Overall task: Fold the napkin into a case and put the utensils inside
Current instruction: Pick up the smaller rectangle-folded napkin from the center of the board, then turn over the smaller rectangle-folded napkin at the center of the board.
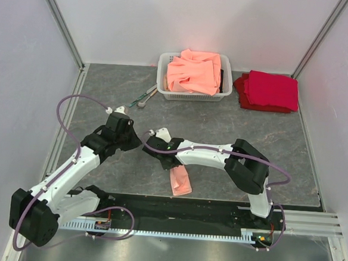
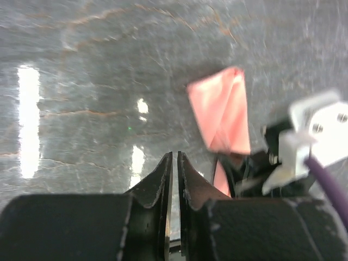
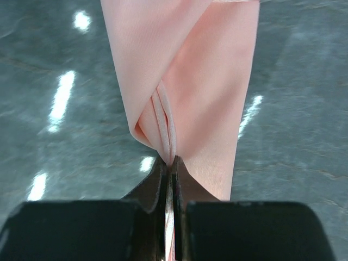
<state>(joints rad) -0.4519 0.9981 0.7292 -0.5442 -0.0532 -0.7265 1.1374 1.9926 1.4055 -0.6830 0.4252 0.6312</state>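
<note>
The right gripper (image 3: 170, 161) has its two black fingers pressed together on the thin pale-pink cloth napkin (image 3: 209, 81), pinching several stacked edges of fabric at the end nearest its wrist camera. From that pinch the napkin spreads away as a long, narrow folded strip, one flap lapped over another. Whether the pinched end is raised off the surface cannot be told.

From above, the napkin (image 1: 180, 182) lies on the grey marbled table (image 1: 222, 131) near its front edge, between the two arms and partly under the right arm's wrist.

The left gripper (image 2: 174, 156) is just to the left of it, over bare table. Its jaws are nearly together, with only a thin slit between them and nothing in it (the napkin shows off to the right in its wrist view, apart from the fingers).

The utensils (image 1: 146, 97), a silvery metal spoon and slim teal-handled pieces, lie together at the back of the table, just beside the left wall of a white slatted plastic basket (image 1: 194, 97) heaped with orange-salmon cloths (image 1: 195, 72). A stack of deep red folded cloths (image 1: 269, 90) sits to the right of the basket.
</note>
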